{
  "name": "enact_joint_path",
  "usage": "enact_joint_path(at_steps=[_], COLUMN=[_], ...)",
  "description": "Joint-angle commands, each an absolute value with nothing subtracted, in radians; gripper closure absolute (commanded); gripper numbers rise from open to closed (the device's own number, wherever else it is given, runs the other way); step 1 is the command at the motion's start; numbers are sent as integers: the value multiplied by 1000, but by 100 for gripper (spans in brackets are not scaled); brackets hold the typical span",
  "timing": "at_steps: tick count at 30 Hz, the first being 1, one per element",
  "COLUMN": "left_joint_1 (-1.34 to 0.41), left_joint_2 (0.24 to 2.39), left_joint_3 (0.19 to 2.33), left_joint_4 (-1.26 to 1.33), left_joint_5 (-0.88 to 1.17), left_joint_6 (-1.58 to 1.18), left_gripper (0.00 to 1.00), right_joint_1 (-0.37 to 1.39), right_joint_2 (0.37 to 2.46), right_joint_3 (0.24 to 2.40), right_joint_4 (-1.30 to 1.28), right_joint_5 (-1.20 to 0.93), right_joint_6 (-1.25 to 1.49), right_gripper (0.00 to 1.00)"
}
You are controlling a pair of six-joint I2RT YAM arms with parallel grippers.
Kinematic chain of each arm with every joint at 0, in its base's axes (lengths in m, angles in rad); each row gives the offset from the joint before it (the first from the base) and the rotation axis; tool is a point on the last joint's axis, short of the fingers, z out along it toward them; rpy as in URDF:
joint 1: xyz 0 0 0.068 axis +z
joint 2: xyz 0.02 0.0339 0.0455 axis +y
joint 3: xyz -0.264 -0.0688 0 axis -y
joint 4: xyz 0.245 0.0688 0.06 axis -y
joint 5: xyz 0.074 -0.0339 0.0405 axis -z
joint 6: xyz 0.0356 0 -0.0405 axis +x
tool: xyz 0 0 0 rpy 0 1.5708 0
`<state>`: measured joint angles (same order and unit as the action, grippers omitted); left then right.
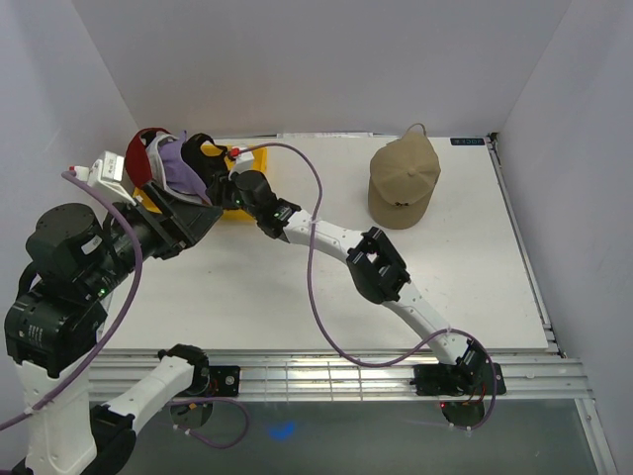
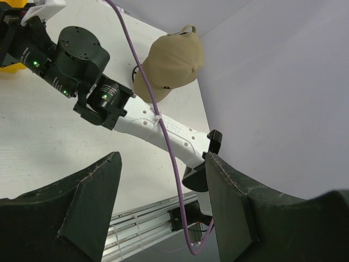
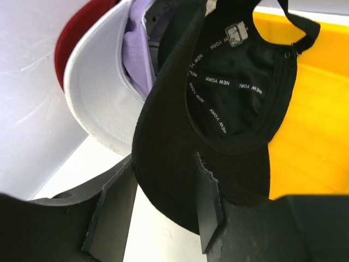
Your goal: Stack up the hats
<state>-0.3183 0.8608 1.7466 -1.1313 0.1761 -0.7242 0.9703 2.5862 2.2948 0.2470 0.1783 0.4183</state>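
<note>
Sitting toward 10 o'clock on the white surface [image 1: 218, 297], a yellow tray [image 1: 249, 158] is showing only in patches, since a bundle of nested caps and the right arm are covering most of it. In the right wrist view the black cap [image 3: 229, 93] is hanging over the tray's yellow floor, its open underside facing the camera and showing "NEW YORK" printed along the inner tape and a metal buckle on the back strap. Whether the bundle is resting in the tray cannot be told.

The caps are nesting one inside the next: the dark red cap [image 3: 76, 38] is lying outermost, then the white cap [image 3: 98, 93], then the lavender cap [image 3: 136, 49], with the black one on the near side. The tan cap [image 1: 404, 181] is sitting alone toward 1 o'clock, well apart from the others, crown up and brim pointing toward 6 o'clock.

The right claw [image 3: 163, 164] is reaching to the bundle with its fingers set apart and the black brim lying between them; whether they are pressing on it cannot be told. The left claw [image 2: 162, 158] is standing wide with nothing between its fingers, high above the level of the bundle, overlapping its lower edge only in the top view.
</note>
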Motion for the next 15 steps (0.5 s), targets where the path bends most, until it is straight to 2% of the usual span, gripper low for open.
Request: enact_joint_path(at_steps=[1,9,12,13,15], left_joint_1=[-321,-322,-321,-321,-321], left_joint_2=[854,853,856,856,856], left_joint_3=[1729,1703,1704,1703,1701], left_joint_4=[-1129,-1112,-1111,-1111,-1111], left_joint_5=[156,146,137,133,127], left_joint_6=[-716,-719,-716,-715,-715], left_gripper=[27,27,27,27,27], right_joint_1=[957,939,931,928,925], right_joint_2=[2600,2577,2574,2571,2556], right_joint_3=[2338,2295,2299,2295,2277], right_joint_4=[322,365,371,374,383], right_joint_5=[186,186,180,178,178], right_joint_6=[445,465,483,488,492], right_gripper=[51,63,78,88,92])
